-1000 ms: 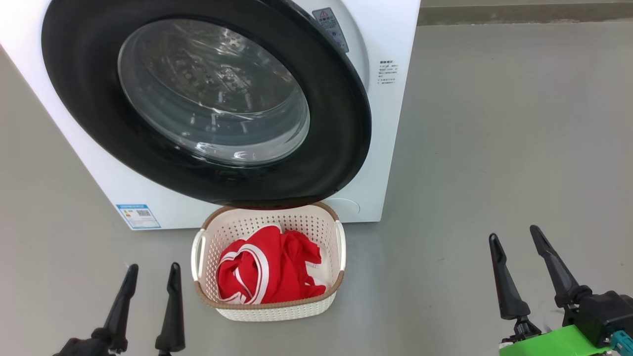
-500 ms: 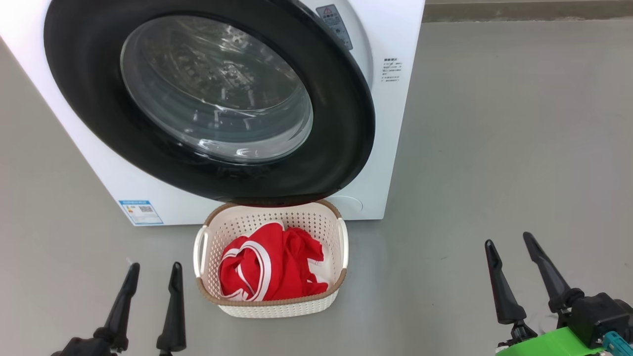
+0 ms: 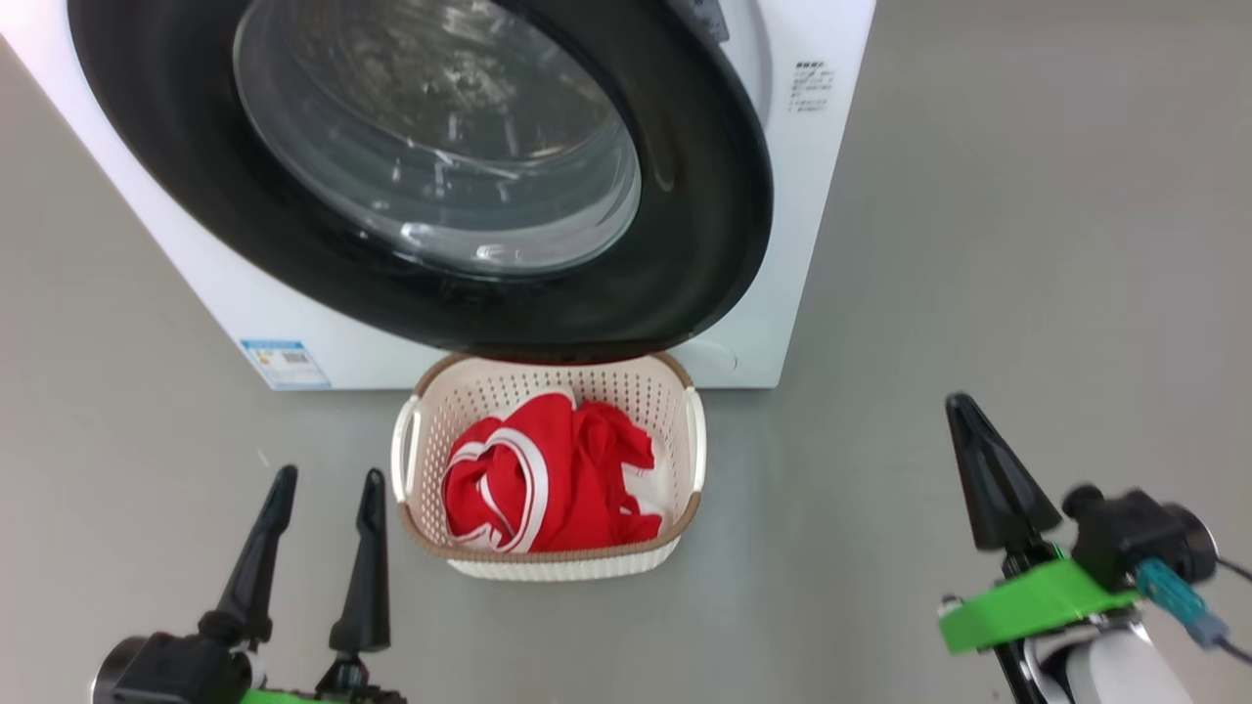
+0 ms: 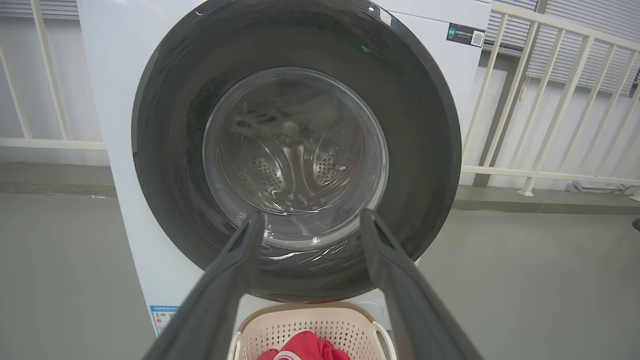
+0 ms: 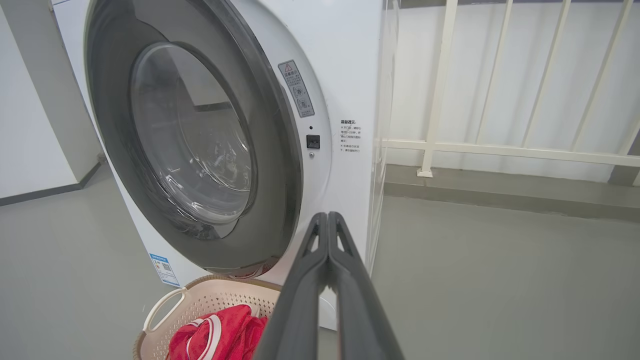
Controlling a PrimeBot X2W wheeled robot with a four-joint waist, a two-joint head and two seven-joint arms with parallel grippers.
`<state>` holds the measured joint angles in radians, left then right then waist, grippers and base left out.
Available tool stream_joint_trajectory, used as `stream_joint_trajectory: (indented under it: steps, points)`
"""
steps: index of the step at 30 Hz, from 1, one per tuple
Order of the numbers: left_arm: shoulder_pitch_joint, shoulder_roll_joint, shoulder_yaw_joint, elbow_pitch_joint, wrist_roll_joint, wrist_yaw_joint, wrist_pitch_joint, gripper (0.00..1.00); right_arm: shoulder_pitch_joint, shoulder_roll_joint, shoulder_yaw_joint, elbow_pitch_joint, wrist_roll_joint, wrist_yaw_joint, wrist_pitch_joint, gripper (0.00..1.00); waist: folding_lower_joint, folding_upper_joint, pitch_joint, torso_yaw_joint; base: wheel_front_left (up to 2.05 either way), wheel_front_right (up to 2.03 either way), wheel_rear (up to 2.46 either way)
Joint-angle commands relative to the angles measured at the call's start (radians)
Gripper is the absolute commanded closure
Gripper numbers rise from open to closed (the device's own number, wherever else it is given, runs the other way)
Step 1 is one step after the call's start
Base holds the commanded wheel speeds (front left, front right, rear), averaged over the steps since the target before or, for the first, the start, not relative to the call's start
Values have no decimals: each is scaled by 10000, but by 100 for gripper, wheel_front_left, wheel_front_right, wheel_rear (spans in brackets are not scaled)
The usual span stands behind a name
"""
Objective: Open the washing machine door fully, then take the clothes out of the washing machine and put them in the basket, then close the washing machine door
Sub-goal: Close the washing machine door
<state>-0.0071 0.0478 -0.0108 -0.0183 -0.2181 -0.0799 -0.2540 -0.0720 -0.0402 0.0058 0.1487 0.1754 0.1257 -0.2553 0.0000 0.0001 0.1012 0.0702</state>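
The washing machine [image 3: 822,196] stands white on the grey floor. Its door [image 3: 685,244], glossy black with a clear bowl window, covers the opening; in the right wrist view the door [image 5: 280,175] stands a little off the front at its right edge. The cream basket [image 3: 577,555] sits on the floor under the door, with the red clothes [image 3: 548,479] in it, one with white trim. My left gripper [image 3: 330,477] is open and empty, left of the basket. Well right of the basket, my right gripper [image 3: 963,411] is shut on nothing, its fingers [image 5: 325,250] pressed together.
A white railing [image 5: 500,150] and a low kerb run behind and to the right of the machine. Bare grey floor [image 3: 1027,244] lies to the right of the machine and around the basket. A blue label [image 3: 284,364] sits low on the machine's front.
My right gripper has shut its fingers and its wrist has turned. The head camera has shifted, so the machine and basket sit higher in the picture. The left gripper stays open.
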Motion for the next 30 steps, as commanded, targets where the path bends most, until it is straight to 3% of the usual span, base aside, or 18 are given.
stream_joint_trajectory:
  steps: [1,25,30]
  points:
    - [-435,27,201,-352,-16,-8,-78,0,-643,-100,364,-30,-79,50,-65,100,0,-1,315,127,0,0,0]
    - [-1915,24,-923,-614,-482,332,-78,0,-6131,-100,2679,3286,-213,50,-65,100,0,-1,2445,726,0,0,0]
    - [-2073,24,-977,-619,-479,340,-78,0,-7066,-100,2736,3933,-382,50,-65,100,0,-1,2800,948,0,0,0]
